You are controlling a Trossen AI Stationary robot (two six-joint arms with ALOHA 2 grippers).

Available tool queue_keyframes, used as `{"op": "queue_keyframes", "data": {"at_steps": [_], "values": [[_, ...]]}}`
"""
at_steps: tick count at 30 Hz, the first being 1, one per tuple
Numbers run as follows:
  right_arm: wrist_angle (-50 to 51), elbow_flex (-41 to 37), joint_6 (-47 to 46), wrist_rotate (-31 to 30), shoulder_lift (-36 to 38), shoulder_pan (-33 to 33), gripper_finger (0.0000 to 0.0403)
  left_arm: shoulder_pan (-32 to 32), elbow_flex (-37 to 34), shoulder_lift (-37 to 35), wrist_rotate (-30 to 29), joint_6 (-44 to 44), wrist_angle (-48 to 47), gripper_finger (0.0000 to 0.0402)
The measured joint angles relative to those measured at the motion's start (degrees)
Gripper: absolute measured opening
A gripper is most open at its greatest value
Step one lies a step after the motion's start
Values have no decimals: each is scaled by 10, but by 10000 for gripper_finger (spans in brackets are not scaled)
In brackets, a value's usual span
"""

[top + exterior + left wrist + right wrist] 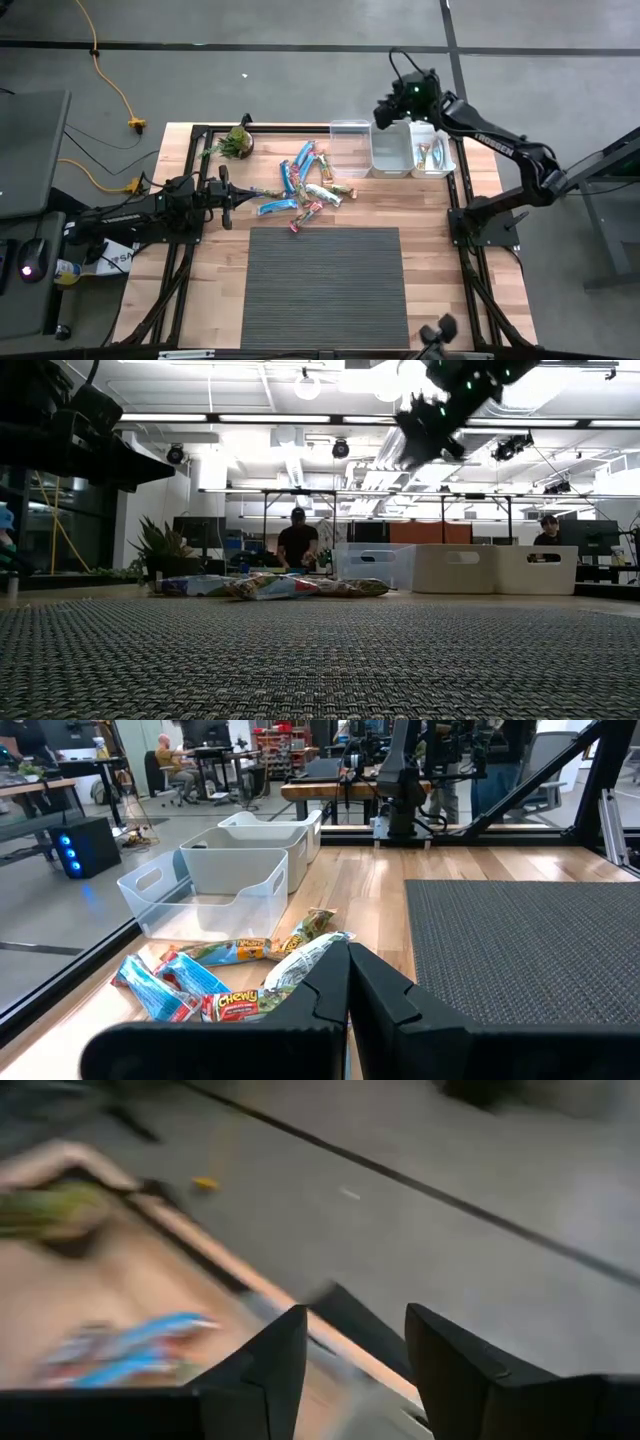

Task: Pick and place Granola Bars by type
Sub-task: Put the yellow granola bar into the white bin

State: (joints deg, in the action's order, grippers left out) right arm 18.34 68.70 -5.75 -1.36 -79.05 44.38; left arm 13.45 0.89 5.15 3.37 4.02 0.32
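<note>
A loose heap of granola bars (305, 190) lies on the wooden table just beyond the dark mat: bright blue ones, blue-red-white ones and yellow-green ones. One small red-wrapped bar (295, 227) lies at the mat's far edge. My left gripper (232, 195) rests shut and level at the heap's left side, its fingers (385, 1000) touching nothing. High above the bins (390, 150) my right gripper (385, 110) hangs open with nothing between its fingers (275, 1355). The rightmost bin (445, 165) holds a few bars (432, 152).
One clear bin and two white ones stand in a row at the table's far right (455, 568). A small potted plant (237, 142) stands at the far left corner. The dark ribbed mat (325, 285) covers the near middle of the table. People sit at desks in the room behind (297, 540).
</note>
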Motion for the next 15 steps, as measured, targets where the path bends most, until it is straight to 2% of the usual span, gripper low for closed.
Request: {"op": "queue_keyframes", "data": {"at_steps": [8, 12, 15], "values": [[-2, 65, 22, 210, 0, -68, 154, 0, 0, 0, 0, 0, 0, 1], [-3, 68, 33, 229, 0, -112, 154, 0, 0, 0, 0, 0, 0, 1], [13, 68, 43, 204, -5, -145, 154, 0, 0, 0, 0, 0, 0, 1]]}}
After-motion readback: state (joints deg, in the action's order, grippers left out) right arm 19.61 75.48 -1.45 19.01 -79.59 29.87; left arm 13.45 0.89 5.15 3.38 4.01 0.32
